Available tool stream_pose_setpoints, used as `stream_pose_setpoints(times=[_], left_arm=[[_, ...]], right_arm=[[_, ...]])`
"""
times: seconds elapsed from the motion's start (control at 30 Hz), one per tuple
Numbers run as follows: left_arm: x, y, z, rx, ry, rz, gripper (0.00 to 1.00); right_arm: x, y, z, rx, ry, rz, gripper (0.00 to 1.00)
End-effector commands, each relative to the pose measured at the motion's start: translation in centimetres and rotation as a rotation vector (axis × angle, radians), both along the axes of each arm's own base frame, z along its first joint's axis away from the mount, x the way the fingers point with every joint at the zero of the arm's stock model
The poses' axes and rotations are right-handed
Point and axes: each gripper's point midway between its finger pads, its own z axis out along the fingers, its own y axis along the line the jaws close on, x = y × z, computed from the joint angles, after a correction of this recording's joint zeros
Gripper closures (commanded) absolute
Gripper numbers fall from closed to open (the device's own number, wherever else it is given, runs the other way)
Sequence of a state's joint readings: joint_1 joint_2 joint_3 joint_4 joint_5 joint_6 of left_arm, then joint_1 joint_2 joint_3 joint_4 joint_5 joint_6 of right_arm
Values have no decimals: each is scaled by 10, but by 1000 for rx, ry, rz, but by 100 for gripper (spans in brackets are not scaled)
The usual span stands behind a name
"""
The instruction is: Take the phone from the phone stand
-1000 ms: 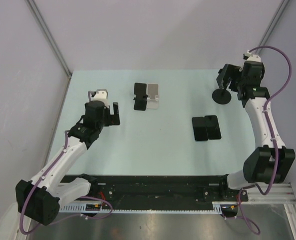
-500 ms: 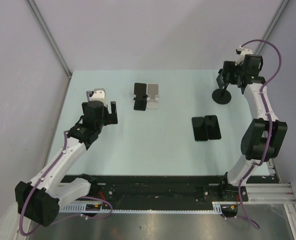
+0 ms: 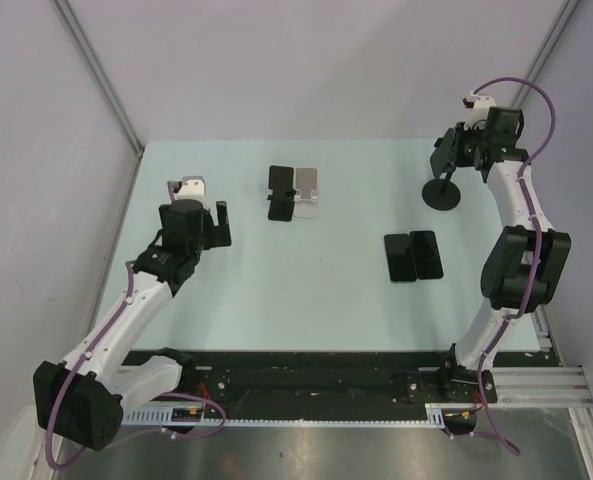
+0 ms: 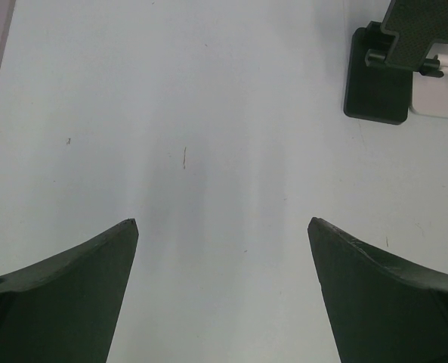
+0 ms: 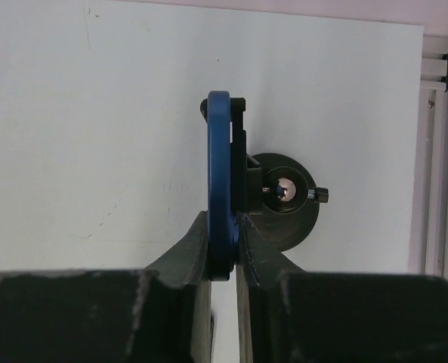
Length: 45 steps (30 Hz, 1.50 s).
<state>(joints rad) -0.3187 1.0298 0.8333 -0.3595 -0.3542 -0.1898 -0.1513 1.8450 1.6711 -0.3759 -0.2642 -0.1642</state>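
Top view: the right pincer (image 3: 448, 157) hangs at the far right of the surface (image 3: 326, 290), just above the round black stand (image 3: 443, 194); the left pincer (image 3: 219, 225) is spread. Left wrist: jaws apart over the surface, a black folding stand (image 4: 376, 83) at upper right. Right wrist: the pincer is clamped on the blue phone (image 5: 219, 181), which stands edge-on against the round stand's holder

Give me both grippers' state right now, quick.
Left gripper: open, holding nothing.
Right gripper: closed on the blue phone.
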Motion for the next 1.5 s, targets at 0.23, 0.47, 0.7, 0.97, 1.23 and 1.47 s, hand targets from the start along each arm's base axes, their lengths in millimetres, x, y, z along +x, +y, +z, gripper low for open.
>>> stream_pose_setpoints(times=[0.23,0.47,0.7,0.97,1.23,1.47], left_arm=[[7,-8,14,-45,-45,-40,0],[8,-21,13,-89,-34,-91,0],[6,-48,13,-155,-25,-228,0],[-12,-84,36,-186,-75,-442,0],[-42,-101,50,-175,-163,-628,0],[-56,-127,43,-146,-194,-825,0]], right_arm=[[-40,89,88,-33,-175,240,100],[-106,185,103,-10,-193,444,100],[-177,279,96,60,-176,658,100],[-237,372,81,96,-164,884,100],[-251,400,71,123,-159,978,100],[-249,408,56,111,-152,1001,100]])
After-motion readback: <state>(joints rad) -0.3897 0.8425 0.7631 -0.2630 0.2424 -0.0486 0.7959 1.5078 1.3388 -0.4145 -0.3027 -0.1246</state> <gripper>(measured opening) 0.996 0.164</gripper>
